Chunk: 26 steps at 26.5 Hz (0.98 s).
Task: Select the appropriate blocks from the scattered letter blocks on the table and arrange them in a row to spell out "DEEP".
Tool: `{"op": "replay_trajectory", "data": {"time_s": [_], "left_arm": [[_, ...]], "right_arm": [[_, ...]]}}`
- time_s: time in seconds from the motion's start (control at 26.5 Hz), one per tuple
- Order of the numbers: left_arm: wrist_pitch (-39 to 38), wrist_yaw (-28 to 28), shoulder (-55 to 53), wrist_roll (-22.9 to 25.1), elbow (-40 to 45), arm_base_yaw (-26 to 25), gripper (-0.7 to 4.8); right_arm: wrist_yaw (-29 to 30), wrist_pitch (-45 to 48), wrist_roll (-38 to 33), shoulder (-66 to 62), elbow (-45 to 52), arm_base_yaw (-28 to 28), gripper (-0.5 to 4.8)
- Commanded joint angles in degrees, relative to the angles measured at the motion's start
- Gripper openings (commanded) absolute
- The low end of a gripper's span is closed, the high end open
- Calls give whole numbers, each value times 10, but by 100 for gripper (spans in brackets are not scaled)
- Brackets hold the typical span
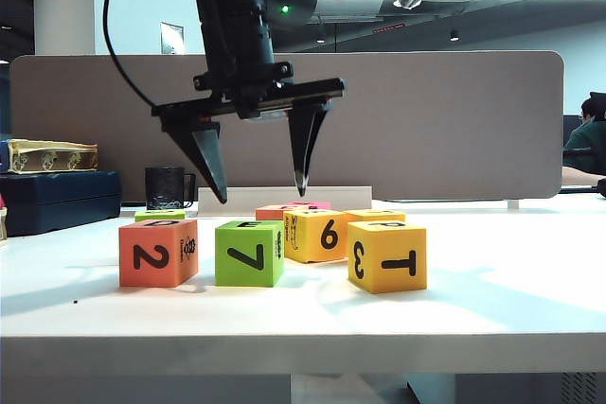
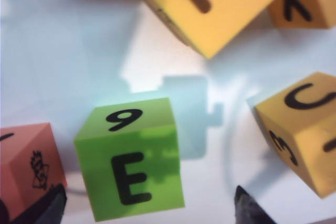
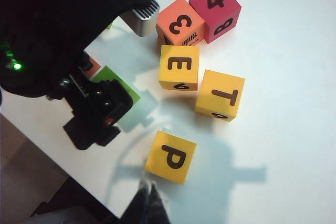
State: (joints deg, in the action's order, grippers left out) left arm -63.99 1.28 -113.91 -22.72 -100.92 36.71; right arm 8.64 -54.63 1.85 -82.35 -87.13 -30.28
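While the row along the front of the worktop looks close to finished, the step in hand appears to be the left arm coming down to grasp a cube. Going from the left: the salmon cube with a 2 facing front sits first, then the green cube showing 7 in front and an E on top in the left wrist view, then the yellow cube with a 6 set a little further back, then the yellow cube with 3 and T whose top reads P from the right wrist camera. The left pincer hangs above the green cube with its fingers spread wide and nothing between them. To do this well it should come down straight, so neither tip brushes the salmon or green cube. The third cube sits behind the line and probably wants nudging forward, though the angle makes the offset hard to judge. The right pincer waits clenched and empty high above the table.
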Motion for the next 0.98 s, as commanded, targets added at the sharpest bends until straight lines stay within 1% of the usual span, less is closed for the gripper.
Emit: {"op": "replay_trajectory", "data": {"time_s": [0.04,0.08,0.15,0.23,0.3,0.49,0.72,0.76,0.98], "left_arm": [[7,-4,4,77,-13,1,404],[14,-5,4,99,-13,1,404],[28,-17,3,157,-12,1,404],[46,-33,3,202,-12,1,404],[69,-32,2,244,-12,1,404],[123,-31,2,315,-11,1,404],[157,-26,-12,328,-11,0,404],[159,-25,-21,334,-11,-2,404],[162,-24,-64,337,-11,-2,404]], "right_arm": [[-1,8,2,2,-3,0,-1],[-2,8,2,3,-3,0,-1],[-6,8,3,5,-3,2,-1],[-19,9,4,7,-3,3,-1],[-28,5,4,8,-3,3,-1],[-28,-10,4,8,-3,3,-1],[-28,-29,4,8,-3,3,-1],[-28,-34,4,9,-3,3,-1],[-28,-37,4,16,-3,3,-1]]}}
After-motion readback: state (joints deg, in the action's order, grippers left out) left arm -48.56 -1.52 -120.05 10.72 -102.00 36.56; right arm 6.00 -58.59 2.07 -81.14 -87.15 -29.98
